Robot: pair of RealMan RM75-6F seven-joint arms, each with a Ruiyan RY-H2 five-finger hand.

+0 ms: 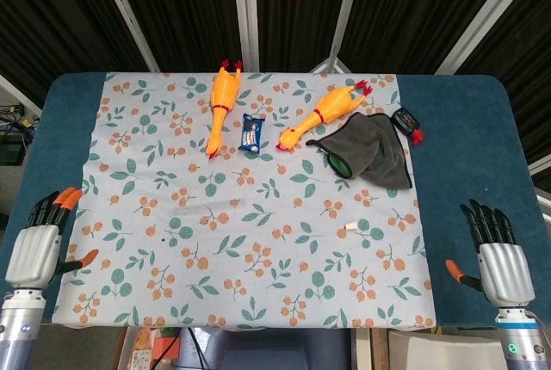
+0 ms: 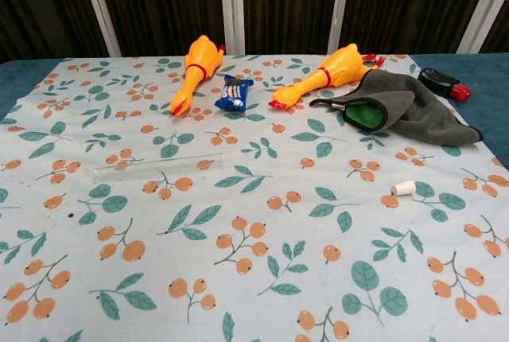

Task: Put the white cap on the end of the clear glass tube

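The small white cap (image 1: 350, 228) (image 2: 402, 188) lies on its side on the patterned cloth, right of centre. Left of centre lies the clear glass tube (image 1: 207, 208) (image 2: 157, 165), flat and hard to make out against the print. My left hand (image 1: 40, 248) hovers open at the table's near left corner, far from the tube. At the near right corner my right hand (image 1: 495, 254) is open too, well right of the cap. Neither hand shows in the chest view.
Two yellow rubber chickens (image 1: 219, 106) (image 1: 323, 113) and a blue snack packet (image 1: 251, 132) lie at the back. A grey cloth (image 1: 370, 150) with a green-lined opening sits back right, beside a small black and red object (image 1: 405, 121). The floral tablecloth (image 1: 258, 284) covers the blue table.
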